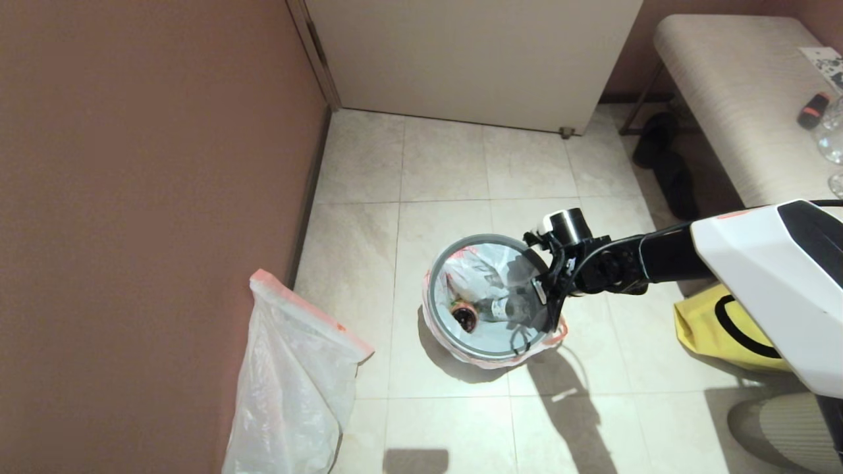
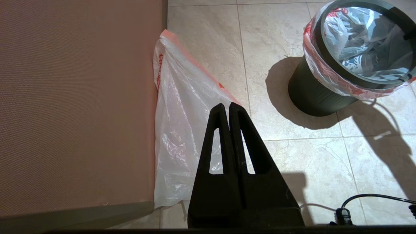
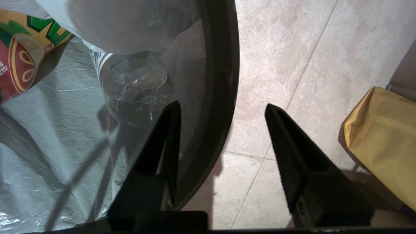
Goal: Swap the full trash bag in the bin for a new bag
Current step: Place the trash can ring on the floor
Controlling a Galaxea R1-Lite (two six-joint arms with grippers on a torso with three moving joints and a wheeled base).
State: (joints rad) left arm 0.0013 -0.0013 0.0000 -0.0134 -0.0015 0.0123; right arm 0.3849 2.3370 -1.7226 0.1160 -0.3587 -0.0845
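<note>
Right gripper (image 3: 221, 110), jaws spread, straddles the grey hoop rim (image 3: 221, 65) of the bin (image 2: 312, 94), one finger inside; the head view also shows it at the rim. The full trash bag (image 1: 490, 289), pink-red hem folded outside, lines the bin, showing a clear bottle (image 3: 136, 94). Left gripper (image 2: 229, 105), pressed together, hangs above the new bag (image 2: 182, 130), limp against the wall (image 2: 74, 97).

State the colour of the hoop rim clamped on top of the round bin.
Grey, the hoop rim on the round black plastic bin; clearest in the left wrist view.
</note>
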